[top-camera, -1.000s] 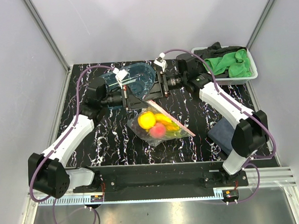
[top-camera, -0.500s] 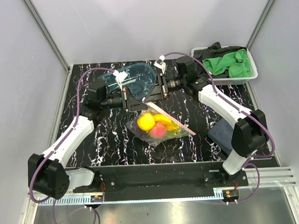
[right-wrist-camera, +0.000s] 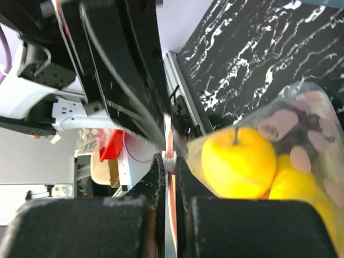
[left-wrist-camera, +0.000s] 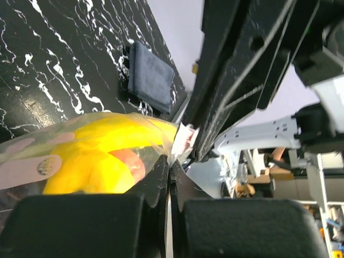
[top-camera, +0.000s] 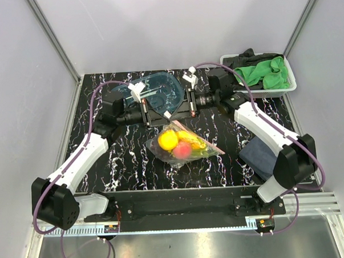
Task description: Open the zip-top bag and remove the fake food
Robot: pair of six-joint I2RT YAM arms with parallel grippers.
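The zip-top bag (top-camera: pixel 185 146) is hanging above the table (top-camera: pixel 127 159) just in front of the blue-tinted tray (top-camera: pixel 159 87), on the side toward the arm bases, with its top edge being held up near the tray's front rim. The left gripper (top-camera: pixel 165 114) is reaching in from the tray's left and pinching that edge, its fingers (left-wrist-camera: pixel 153 185) pressed tight together. The left wrist view is showing clear film running into the seam, but how much is caught there is hidden.

The right gripper (top-camera: pixel 175 113) is facing it from the tray's right, clamped on the pink-red zip strip (right-wrist-camera: pixel 170 141), which is showing only as a thin line between its fingers. From above, the two sets of fingertips are overlapping, so whether the zip is parted cannot be told. Both grippers are also covering the tray's front rim.

The lemon (top-camera: pixel 168 139), peach (top-camera: pixel 182 151) and banana bunch (top-camera: pixel 195 144) are showing through the plastic, and whatever is lying under them is blurred by crinkles and glare. A folded dark cloth (top-camera: pixel 256 154) is sitting well to the tray's front right, partly hidden under the right arm.
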